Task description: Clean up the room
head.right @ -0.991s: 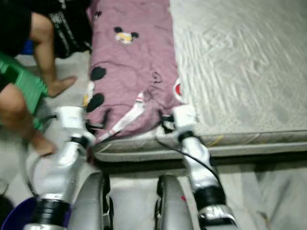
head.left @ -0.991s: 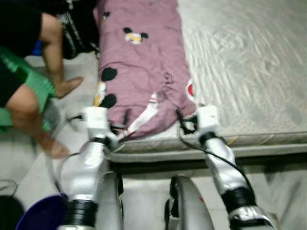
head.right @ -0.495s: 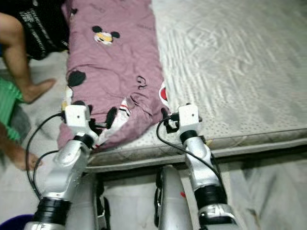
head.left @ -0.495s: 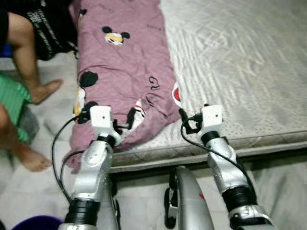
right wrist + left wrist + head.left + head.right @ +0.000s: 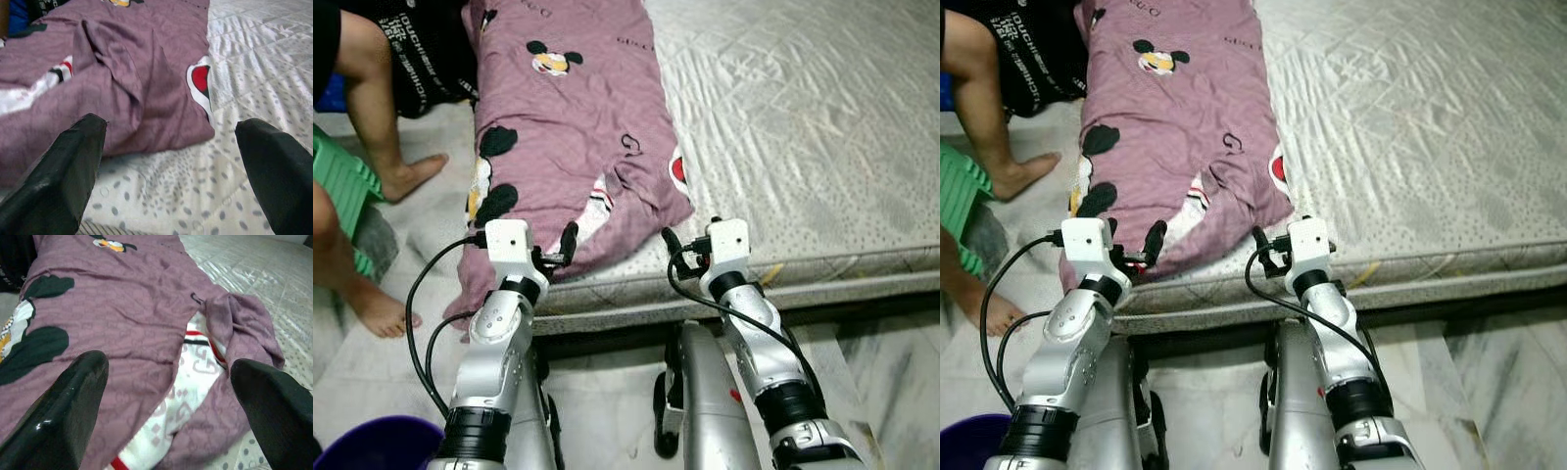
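Note:
A purple Mickey Mouse blanket (image 5: 578,147) lies along the left side of the grey mattress (image 5: 803,147), with its near corner drooping over the left edge. My left gripper (image 5: 171,396) is open just short of the blanket's near end, and one of its fingers (image 5: 570,240) rests by the white-and-red fold. My right gripper (image 5: 171,161) is open over the mattress's front edge, beside the blanket's right corner with the red patch (image 5: 200,81). Neither gripper holds anything.
A person's bare legs and feet (image 5: 406,176) are on the floor to the left, next to a green stool (image 5: 342,186). A purple bucket (image 5: 372,450) sits at the bottom left. Marble floor (image 5: 891,352) runs along the mattress's front.
The camera has shifted and the picture has sharpened. Both grippers stay open at the blanket's near end. The person's legs have moved a little on the left.

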Controlling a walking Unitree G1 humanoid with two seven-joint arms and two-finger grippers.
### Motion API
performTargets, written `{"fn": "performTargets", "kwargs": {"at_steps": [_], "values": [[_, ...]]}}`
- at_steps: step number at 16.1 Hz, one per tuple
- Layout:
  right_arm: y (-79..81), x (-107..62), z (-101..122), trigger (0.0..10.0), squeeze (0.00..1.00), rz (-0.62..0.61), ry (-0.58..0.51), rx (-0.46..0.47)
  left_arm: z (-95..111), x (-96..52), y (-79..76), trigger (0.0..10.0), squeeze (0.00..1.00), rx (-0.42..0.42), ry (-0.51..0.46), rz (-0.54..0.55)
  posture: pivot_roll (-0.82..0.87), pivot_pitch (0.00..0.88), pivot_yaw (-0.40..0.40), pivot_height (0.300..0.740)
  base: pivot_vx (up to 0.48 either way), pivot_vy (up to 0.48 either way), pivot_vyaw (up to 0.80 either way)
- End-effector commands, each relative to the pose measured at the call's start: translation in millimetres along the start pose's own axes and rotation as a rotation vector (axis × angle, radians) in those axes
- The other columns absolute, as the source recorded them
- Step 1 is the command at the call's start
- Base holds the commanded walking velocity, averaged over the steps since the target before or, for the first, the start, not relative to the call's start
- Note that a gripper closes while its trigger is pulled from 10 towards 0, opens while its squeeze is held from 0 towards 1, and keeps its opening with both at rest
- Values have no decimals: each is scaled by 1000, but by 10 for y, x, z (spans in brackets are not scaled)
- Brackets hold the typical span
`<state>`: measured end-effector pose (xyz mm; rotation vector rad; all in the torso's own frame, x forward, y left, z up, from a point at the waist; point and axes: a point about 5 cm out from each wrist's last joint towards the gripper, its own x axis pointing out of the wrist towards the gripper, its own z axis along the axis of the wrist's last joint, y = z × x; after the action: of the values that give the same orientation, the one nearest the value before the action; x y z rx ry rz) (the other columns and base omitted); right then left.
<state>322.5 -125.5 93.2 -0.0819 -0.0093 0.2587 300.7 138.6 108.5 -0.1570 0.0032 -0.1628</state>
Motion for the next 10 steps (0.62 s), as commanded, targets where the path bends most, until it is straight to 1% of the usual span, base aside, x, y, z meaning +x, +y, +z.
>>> {"fn": "performTargets", "kwargs": {"at_steps": [1, 5, 10], "values": [[6, -16, -27, 10000, 0, 14, 12, -15, -46, -18, 12, 10000, 0, 7, 25, 9, -18, 237, -13, 554, 0, 0, 800], [12, -10, -38, 10000, 0, 17, 20, -4, -49, -15, 6, 10000, 0, 7, 27, 6, -15, 233, -13, 554, 0, 0, 800], [41, 56, -94, 10000, 0, 34, 62, 3, -51, -36, 6, 10000, 0, 14, 29, 10, 8, 230, -8, 554, 0, 0, 0]]}}
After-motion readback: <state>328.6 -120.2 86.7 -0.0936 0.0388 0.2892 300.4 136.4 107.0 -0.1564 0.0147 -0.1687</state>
